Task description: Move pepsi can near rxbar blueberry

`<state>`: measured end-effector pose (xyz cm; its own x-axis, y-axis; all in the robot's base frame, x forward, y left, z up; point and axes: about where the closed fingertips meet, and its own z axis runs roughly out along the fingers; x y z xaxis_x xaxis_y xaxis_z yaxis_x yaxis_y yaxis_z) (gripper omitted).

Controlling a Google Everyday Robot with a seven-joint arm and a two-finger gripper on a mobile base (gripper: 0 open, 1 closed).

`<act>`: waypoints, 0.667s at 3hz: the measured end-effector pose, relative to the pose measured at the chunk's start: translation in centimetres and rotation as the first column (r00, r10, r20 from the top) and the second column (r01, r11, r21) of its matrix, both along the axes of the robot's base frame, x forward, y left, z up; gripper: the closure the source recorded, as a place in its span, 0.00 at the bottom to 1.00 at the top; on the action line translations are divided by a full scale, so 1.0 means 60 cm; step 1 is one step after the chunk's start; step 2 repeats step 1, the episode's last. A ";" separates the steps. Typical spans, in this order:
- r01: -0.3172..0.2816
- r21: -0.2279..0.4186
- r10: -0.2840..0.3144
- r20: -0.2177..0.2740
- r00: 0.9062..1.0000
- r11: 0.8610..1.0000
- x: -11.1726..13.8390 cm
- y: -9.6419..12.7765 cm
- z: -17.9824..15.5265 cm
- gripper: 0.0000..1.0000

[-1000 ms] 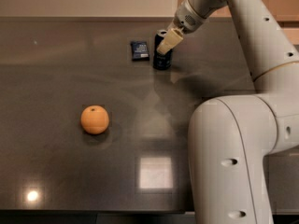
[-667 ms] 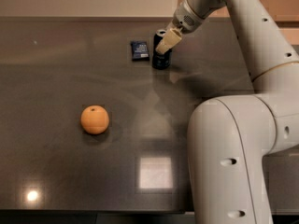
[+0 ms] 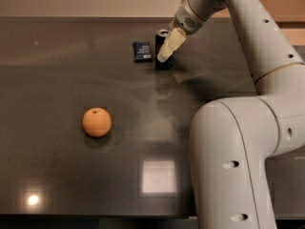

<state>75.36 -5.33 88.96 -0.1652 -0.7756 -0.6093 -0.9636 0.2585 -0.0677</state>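
Observation:
The pepsi can [image 3: 162, 34] stands upright on the dark table at the back middle, its silver top showing. The rxbar blueberry [image 3: 142, 51], a flat dark navy packet, lies just left of the can with a small gap between them. My gripper [image 3: 165, 51] reaches down from the upper right and sits right at the can, covering part of its front side. The can's base rests on the table.
An orange [image 3: 96, 122] sits on the table [image 3: 57, 70] left of centre, well in front of the can. My white arm and base [image 3: 233, 161] fill the right side. A wall runs along the table's far edge.

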 end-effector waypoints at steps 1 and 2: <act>0.000 0.000 0.000 0.000 1.000 1.000 0.000 0.000 0.000 0.00; 0.000 0.000 0.000 0.000 1.000 1.000 0.000 0.000 0.000 0.00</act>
